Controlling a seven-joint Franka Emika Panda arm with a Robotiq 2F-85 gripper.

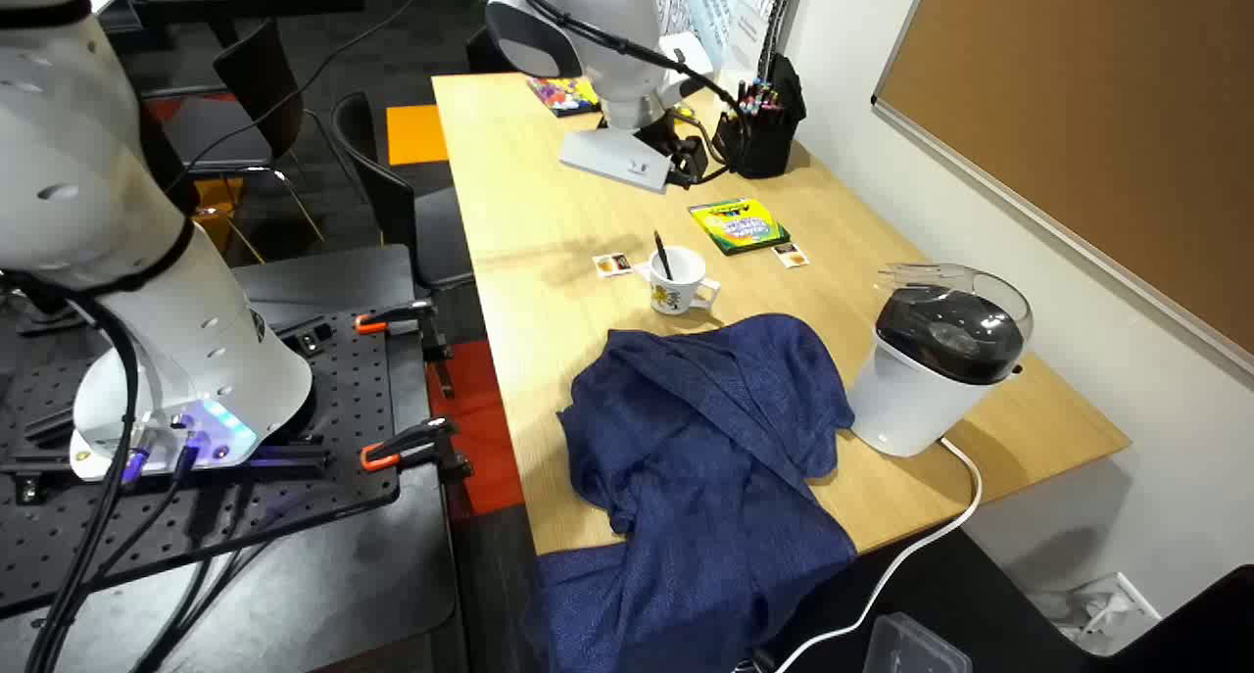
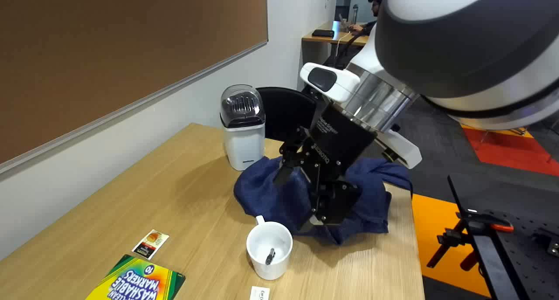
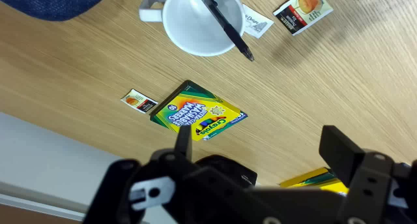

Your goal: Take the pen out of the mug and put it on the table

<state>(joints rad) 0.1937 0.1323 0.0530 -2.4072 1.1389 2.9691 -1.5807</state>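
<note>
While the dark pen [image 3: 224, 25] leans at a tilt inside the mug [image 3: 192, 25], its upper end projects past the rim. The mug rests upright on the light wood worktop [image 1: 539, 360]; in an exterior view, a printed figure with yellow parts is visible on its outer wall. A white packet [image 3: 257, 21] lies just beside the mug and is partly covered by its rim in the wrist view. A second packet [image 3: 303, 10], printed with an orange fruit, lies near the white one.

The end effector [image 3: 257, 129] is positioned above the worktop, well apart from the pen. Its fingers are spread wide, and it has hold of nothing.

A dark blue cloth [image 1: 705, 428] is bunched just beside the mug and extends over the edge of the worktop. Next to the cloth stands a white appliance [image 1: 906, 399] with a dark lid. A box of markers [image 3: 192, 111] lies flat near the mug, with a third packet [image 3: 139, 101] just beside the box. Farther out, a black holder [image 1: 769, 149] filled with coloured writing tools [image 1: 756, 97] stands near the wall [image 1: 843, 95], and a colourful box [image 1: 563, 95] lies toward the far end of the worktop in an exterior view. A brown board [image 1: 1078, 115] is mounted on the wall
</note>
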